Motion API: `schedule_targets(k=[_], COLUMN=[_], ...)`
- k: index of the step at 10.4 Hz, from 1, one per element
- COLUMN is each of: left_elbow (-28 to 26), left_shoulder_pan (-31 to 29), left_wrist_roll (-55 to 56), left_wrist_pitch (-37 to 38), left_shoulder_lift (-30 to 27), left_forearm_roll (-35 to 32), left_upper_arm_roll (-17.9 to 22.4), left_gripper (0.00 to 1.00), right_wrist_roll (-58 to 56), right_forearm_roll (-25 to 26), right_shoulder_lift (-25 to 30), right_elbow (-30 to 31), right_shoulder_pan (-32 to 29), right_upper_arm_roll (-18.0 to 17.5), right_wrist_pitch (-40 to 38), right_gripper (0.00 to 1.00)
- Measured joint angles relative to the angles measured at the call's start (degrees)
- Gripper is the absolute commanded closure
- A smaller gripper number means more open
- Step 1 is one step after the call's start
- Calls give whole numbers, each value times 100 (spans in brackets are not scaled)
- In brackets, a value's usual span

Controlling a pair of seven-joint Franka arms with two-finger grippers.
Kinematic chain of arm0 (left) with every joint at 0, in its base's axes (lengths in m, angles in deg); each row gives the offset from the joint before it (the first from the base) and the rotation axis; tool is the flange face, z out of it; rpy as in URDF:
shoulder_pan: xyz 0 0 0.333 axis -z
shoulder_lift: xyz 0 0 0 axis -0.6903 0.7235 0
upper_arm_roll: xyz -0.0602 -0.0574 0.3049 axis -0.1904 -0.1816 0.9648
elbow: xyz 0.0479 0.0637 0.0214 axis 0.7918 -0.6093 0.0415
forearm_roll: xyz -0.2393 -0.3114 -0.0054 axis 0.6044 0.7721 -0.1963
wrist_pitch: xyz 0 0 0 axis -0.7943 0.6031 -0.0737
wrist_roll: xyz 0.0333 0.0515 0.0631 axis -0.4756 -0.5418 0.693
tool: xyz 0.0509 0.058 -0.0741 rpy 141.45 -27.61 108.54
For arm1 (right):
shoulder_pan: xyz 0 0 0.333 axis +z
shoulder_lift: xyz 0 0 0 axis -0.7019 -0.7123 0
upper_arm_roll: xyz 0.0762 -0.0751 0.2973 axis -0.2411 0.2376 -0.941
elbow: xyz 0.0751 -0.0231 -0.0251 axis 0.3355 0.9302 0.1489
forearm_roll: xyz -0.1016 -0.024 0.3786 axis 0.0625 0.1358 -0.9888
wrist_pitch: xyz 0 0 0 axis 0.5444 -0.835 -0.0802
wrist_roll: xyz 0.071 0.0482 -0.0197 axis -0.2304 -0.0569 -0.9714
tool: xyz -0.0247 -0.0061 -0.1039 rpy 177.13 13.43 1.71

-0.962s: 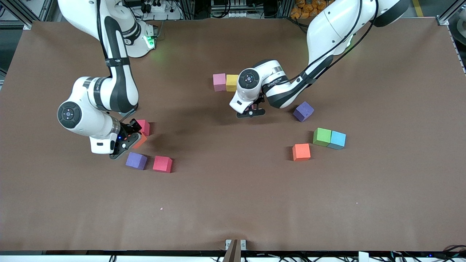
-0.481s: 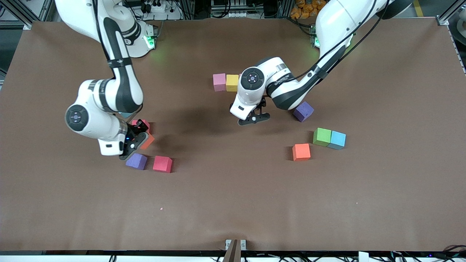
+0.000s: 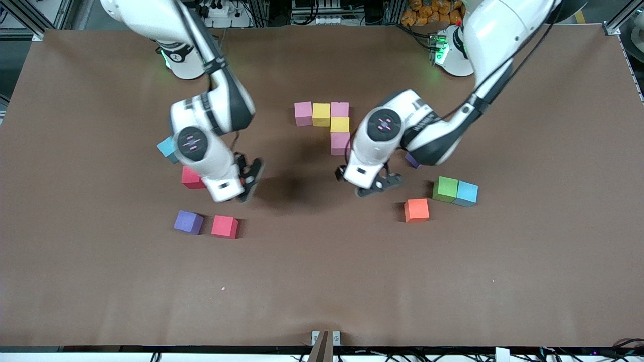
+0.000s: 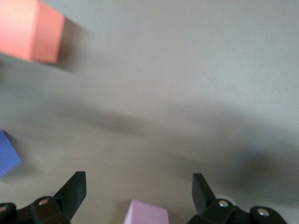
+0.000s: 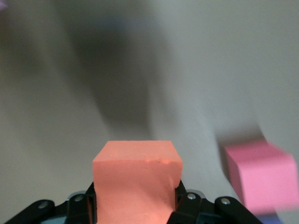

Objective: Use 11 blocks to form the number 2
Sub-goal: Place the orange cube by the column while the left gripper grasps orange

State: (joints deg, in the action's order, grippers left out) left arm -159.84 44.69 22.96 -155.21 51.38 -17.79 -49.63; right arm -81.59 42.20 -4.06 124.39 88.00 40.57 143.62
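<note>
Five blocks stand joined mid-table: a row of pink (image 3: 303,113), yellow (image 3: 321,114) and pink (image 3: 339,109), with yellow (image 3: 339,124) and pink (image 3: 339,143) in a column nearer the camera. My right gripper (image 3: 249,178) hangs over bare table beside them, shut on an orange block (image 5: 138,179); the hand hides that block in the front view. My left gripper (image 3: 377,183) is open and empty (image 4: 138,186), over the table between the lowest pink block (image 4: 145,213) and a loose orange block (image 3: 416,209).
Toward the right arm's end lie a red block (image 3: 191,177), a light-blue cube (image 3: 166,147), a purple block (image 3: 188,221) and another red block (image 3: 224,226). Toward the left arm's end sit green (image 3: 446,189) and light-blue (image 3: 467,193) cubes, and a purple block (image 3: 412,161) half hidden by the arm.
My right arm has carried the orange block, already held in the air, toward the table's middle. My left gripper, still open, has drawn away from the column, uncovering three blocks.
</note>
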Motion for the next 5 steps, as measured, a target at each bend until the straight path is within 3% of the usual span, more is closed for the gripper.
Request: schedule_targets(k=[3,5], left_elbow=[126,231], left_shoulder_pan=[-493,-567], left_wrist_roll=[-1205,-2319], left_wrist_pitch=[1,1], left_shoulder_lift=[3,23], left_forearm_roll=[0,0], left_upper_arm_roll=[106,482], left_gripper=[0,0], right_wrist_roll=[0,20], right_forearm_roll=[355,556], right_shoulder_lift=[-13,-50], right_elbow=[-45,-43], right_shoulder_pan=[45,270], right_upper_arm_roll=[-1063,-1369], right_wrist_pitch=[43,212], right_gripper=[48,48])
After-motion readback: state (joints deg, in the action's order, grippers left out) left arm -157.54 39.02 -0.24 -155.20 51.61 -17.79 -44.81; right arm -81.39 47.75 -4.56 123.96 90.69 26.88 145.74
